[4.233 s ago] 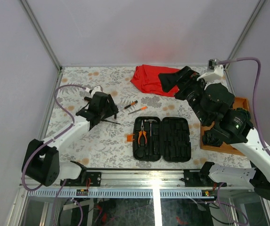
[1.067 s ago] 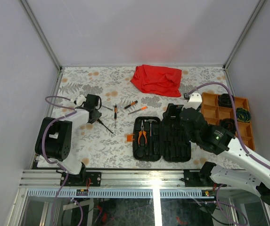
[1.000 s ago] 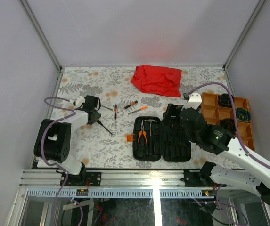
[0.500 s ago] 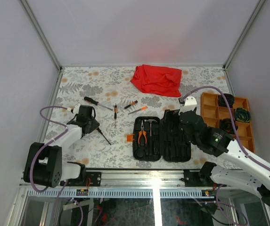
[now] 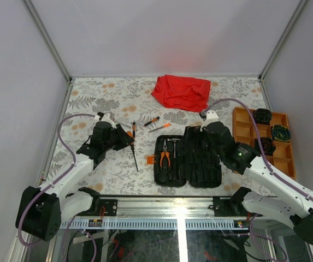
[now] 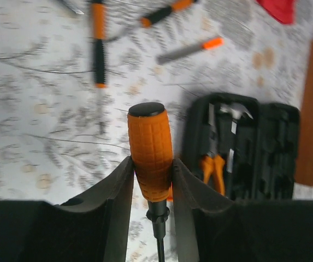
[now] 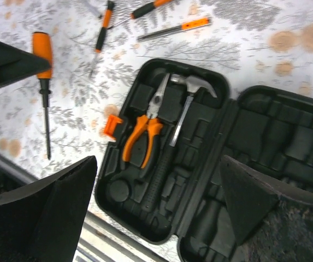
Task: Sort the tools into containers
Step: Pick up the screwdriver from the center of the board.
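My left gripper (image 5: 124, 137) is shut on the orange handle of a long screwdriver (image 5: 134, 150) and holds it just left of the open black case (image 5: 200, 164). In the left wrist view both fingers (image 6: 120, 183) press on the handle (image 6: 151, 142). Orange-handled pliers (image 7: 141, 130) and a steel-headed hammer (image 7: 184, 112) lie in the case's left half (image 7: 124, 188). My right gripper (image 7: 157, 164) is open and empty above the case. Three small screwdrivers (image 5: 151, 121) lie on the table behind the case.
The orange divided tray (image 5: 238, 126) stands right of the case with dark items in its compartments. A red cloth (image 5: 181, 91) lies at the back. The case's orange latch (image 7: 111, 126) sticks out on its left side. Metal rails run along the near edge.
My left gripper has lifted the long screwdriver and carried it right, toward the case. My right gripper has come down over the case.
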{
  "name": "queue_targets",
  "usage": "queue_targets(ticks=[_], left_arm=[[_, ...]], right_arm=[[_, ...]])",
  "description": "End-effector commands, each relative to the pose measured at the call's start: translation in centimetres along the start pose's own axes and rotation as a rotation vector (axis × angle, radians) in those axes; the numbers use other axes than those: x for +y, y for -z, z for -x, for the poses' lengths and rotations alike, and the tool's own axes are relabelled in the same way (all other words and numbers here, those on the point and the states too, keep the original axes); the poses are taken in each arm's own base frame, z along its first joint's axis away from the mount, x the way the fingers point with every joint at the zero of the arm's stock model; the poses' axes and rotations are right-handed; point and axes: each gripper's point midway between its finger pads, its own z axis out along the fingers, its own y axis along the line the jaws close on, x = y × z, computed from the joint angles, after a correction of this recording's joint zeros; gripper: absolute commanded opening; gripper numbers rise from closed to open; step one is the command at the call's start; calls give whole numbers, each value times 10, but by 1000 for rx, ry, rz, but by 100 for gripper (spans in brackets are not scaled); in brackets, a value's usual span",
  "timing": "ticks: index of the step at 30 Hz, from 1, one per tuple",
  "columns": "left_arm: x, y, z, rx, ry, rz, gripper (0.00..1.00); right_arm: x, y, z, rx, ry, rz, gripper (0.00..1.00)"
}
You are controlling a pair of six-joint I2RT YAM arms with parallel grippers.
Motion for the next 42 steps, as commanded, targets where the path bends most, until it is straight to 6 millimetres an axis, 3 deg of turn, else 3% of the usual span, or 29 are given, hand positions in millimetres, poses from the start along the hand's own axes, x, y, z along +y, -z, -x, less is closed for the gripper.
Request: queue_targets(ticks=[1,9,14,25,42], left_arm=[[-64,14,1,-14,-115,-259,9],[-121,26,-12,-9,-177,-447,9],[-129,24,-10,-12,-198,-442,8],[-170,34,-16,-7,-204,-548,6],[-202,36,-21,-23,-136,-619,2]], right_arm=[[41,-4,4,-26,-49,287,98],[62,-11,-9,-75,-133,464,80],[57,-16,-12,-85,-188,450,74],[88,-11,-13,-91,-234,663,60],[102,-22,-23,-22,-275,757,48]])
